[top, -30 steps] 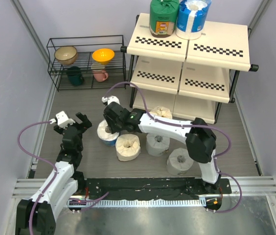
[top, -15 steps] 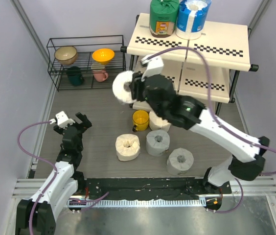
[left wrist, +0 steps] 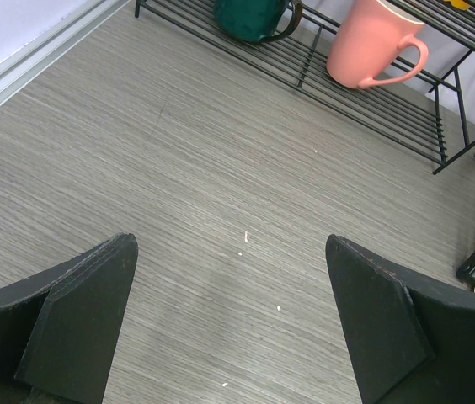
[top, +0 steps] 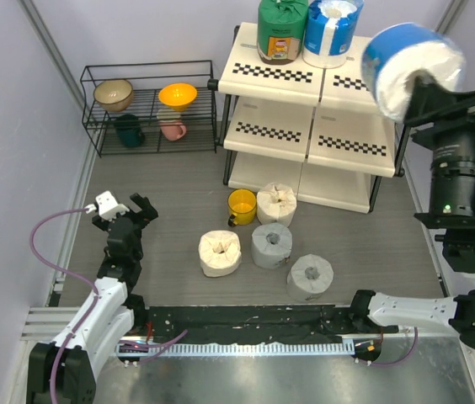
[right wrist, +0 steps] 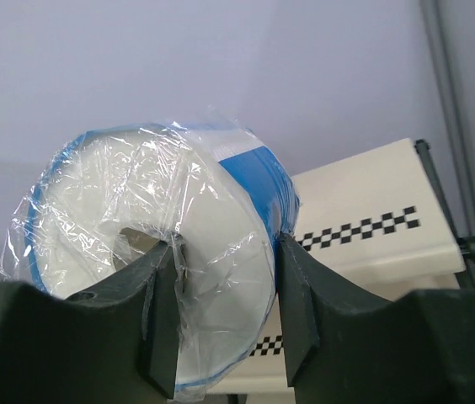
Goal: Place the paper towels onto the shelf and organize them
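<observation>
My right gripper (right wrist: pixel 225 252) is shut on a blue-and-white wrapped paper towel roll (right wrist: pixel 170 244), one finger in its core and one on its outside. In the top view this roll (top: pixel 410 63) hangs high over the right end of the shelf (top: pixel 250 55). The shelf's top tier holds a green roll (top: pixel 281 29) and a second blue-and-white roll (top: pixel 332 29). On the floor stand two cream rolls (top: pixel 275 202) (top: pixel 220 252) and two grey-white rolls (top: pixel 271 244) (top: pixel 310 276). My left gripper (top: pixel 124 210) is open and empty, low over the floor at the left (left wrist: pixel 229 311).
A small yellow cup (top: pixel 241 206) stands by the floor rolls. A low black wire rack (top: pixel 149 105) at the back left holds bowls, a pink mug (left wrist: pixel 372 42) and a green mug (left wrist: pixel 254 13). Grey walls close in on both sides.
My right arm has lifted the blue-and-white roll from the floor, up and to the right, to above the shelf's right end. The yellow cup has come into view. The left arm has not moved.
</observation>
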